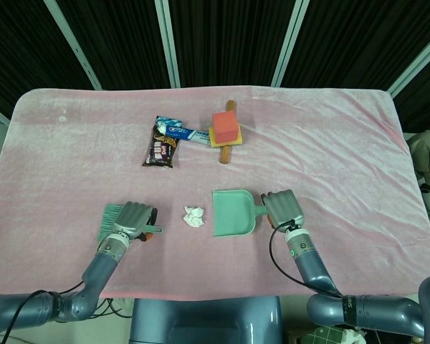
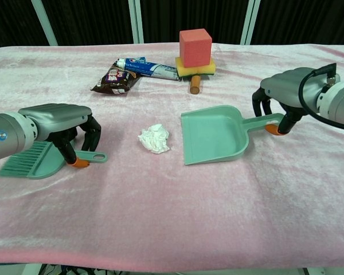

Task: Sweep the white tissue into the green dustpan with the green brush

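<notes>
Right now the left hand (image 2: 57, 123) curls over the green brush (image 2: 37, 159), fingers (image 2: 74, 154) wrapped about its handle, bristles lying flat on the pink-covered counter (image 2: 172, 217). Across from it, the right hand (image 2: 286, 91) has its fingers closed around the handle of the green dustpan (image 2: 213, 134), whose open mouth faces the white tissue (image 2: 154, 138). That crumpled tissue sits between brush and pan, just beside the pan's lip but apart from it. To sweep well, I'd say the brush should lift, land on the tissue's far left side, then drag rightward while the pan stays pressed flat so nothing slips beneath.
</notes>
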Robot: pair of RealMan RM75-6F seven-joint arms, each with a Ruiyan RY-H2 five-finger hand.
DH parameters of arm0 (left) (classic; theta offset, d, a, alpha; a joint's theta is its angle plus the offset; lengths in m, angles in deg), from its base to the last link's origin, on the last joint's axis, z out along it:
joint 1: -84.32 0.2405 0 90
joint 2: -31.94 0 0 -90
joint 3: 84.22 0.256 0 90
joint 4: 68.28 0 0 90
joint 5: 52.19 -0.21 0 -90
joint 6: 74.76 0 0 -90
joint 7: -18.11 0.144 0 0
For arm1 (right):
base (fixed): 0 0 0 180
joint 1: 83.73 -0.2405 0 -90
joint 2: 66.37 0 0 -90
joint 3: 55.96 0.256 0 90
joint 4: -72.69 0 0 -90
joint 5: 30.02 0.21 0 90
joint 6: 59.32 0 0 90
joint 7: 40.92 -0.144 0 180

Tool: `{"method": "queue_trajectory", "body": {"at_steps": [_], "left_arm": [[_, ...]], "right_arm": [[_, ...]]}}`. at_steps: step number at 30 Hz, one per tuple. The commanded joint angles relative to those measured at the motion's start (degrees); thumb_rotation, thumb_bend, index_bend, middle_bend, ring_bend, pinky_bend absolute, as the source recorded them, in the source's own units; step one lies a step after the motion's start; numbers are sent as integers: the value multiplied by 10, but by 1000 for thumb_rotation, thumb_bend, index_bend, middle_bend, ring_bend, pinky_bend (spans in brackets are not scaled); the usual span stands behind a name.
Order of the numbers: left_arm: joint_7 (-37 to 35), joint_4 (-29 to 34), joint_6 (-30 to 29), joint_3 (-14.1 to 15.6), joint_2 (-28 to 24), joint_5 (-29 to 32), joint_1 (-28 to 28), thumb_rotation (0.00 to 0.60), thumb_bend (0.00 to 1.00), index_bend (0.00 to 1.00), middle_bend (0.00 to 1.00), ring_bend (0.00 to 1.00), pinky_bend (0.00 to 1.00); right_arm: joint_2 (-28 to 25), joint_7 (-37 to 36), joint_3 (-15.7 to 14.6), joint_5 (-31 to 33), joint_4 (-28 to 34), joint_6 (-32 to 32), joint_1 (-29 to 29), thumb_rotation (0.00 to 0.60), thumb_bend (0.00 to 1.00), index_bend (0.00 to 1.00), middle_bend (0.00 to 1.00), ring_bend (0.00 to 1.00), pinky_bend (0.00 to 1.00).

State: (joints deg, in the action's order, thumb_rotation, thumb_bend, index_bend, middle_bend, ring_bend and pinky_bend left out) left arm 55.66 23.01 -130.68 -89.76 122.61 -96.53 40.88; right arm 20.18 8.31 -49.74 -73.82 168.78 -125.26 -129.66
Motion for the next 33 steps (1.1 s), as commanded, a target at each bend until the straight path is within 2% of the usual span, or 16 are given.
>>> {"method": "queue_trajectory", "body": {"at_steps": [1, 10, 15, 20, 26, 33], "left_arm": [[-35, -5, -13, -7, 5, -32, 7, 600, 318, 608, 629, 856, 1000], [-140, -22, -30, -28, 12, -125, 20, 600, 319, 627, 652, 859, 1000], [-217, -28, -12, -48, 14, -156, 19, 600, 319, 626, 651, 859, 1000], [-269, -24, 15, -76, 14, -150, 8, 600, 319, 627, 652, 859, 1000], [-324, -37, 33, -113, 41, -138, -10, 600, 319, 628, 653, 858, 1000], [-360, -68, 52, -143, 79, -134, -40, 600, 319, 629, 653, 859, 1000]], "right_arm": [[-1, 0, 0, -2, 1, -1, 0, 600, 487, 651, 649, 730, 760], [-4, 8, 3, -4, 11, -8, -3, 600, 491, 651, 649, 731, 761], [-2, 28, 6, 7, 14, -16, -9, 600, 492, 651, 649, 730, 760], [-5, 50, 10, 27, 23, -17, -17, 600, 492, 651, 650, 731, 760], [-9, 84, 12, 64, 34, -20, -31, 600, 493, 658, 654, 733, 760], [-17, 135, 11, 104, 41, -25, -54, 600, 493, 661, 657, 735, 760]]}}
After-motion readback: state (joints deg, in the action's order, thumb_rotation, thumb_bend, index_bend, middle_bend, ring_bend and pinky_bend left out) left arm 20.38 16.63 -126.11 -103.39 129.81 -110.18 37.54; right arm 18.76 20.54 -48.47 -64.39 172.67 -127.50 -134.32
